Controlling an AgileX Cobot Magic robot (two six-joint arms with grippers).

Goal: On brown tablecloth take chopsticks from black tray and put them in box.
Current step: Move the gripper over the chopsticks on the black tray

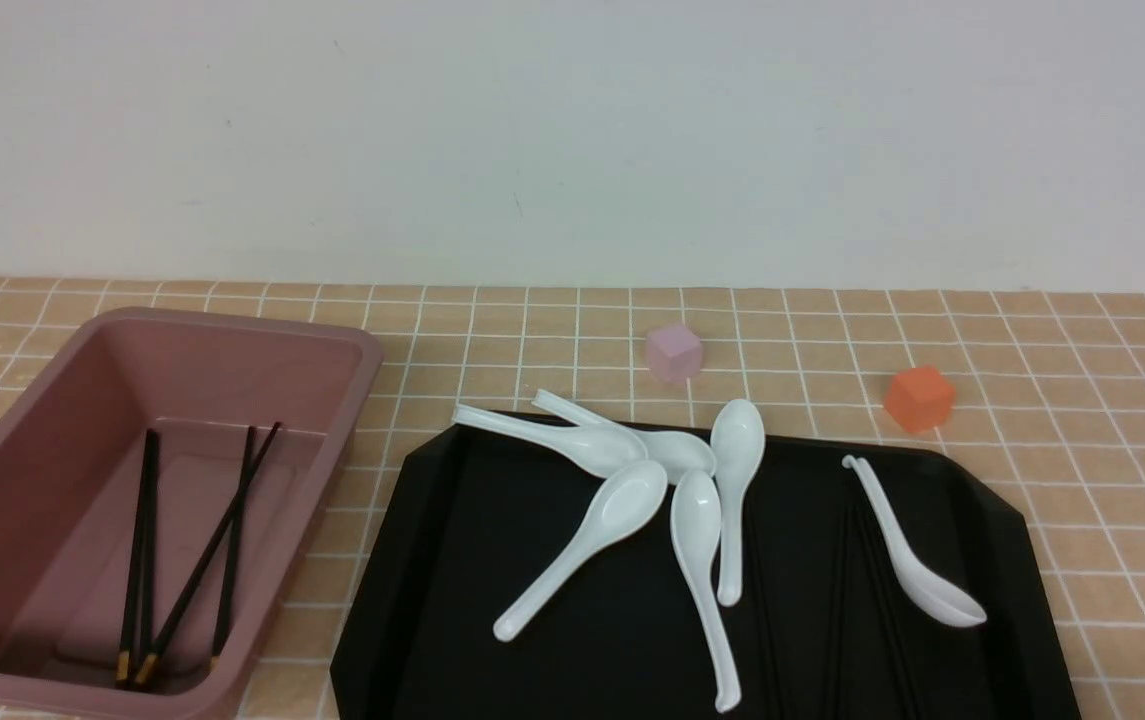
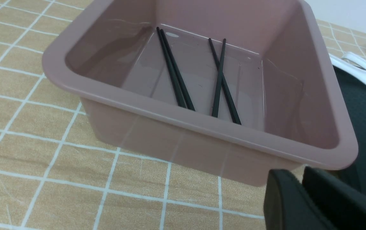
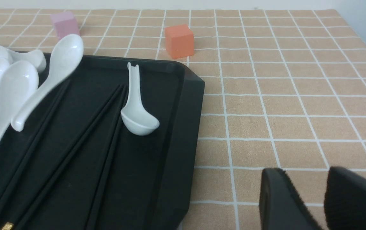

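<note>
Four chopsticks [image 1: 142, 540] lie inside the box [image 1: 372, 360] at the lower left of the front view. The others rest flat on the black tray [image 1: 412, 520], lower right, nearly lost against it. The right wrist view shows those chopsticks [image 3: 79, 134] fanned out, with their gold-banded ends at its bottom left, just beside a lone white spoon [image 3: 136, 108]. They look light, stiff and glossy, likely to roll or slip, so pinch across the shaft near mid-length, clear of the brittle-looking spoons. The right claw [image 3: 307, 174] hangs over the brown tablecloth [image 1: 1082, 400] on the worktop, fingers parted and empty. The left claw [image 2: 298, 174], beside the box, is nearly closed on nothing.
</note>
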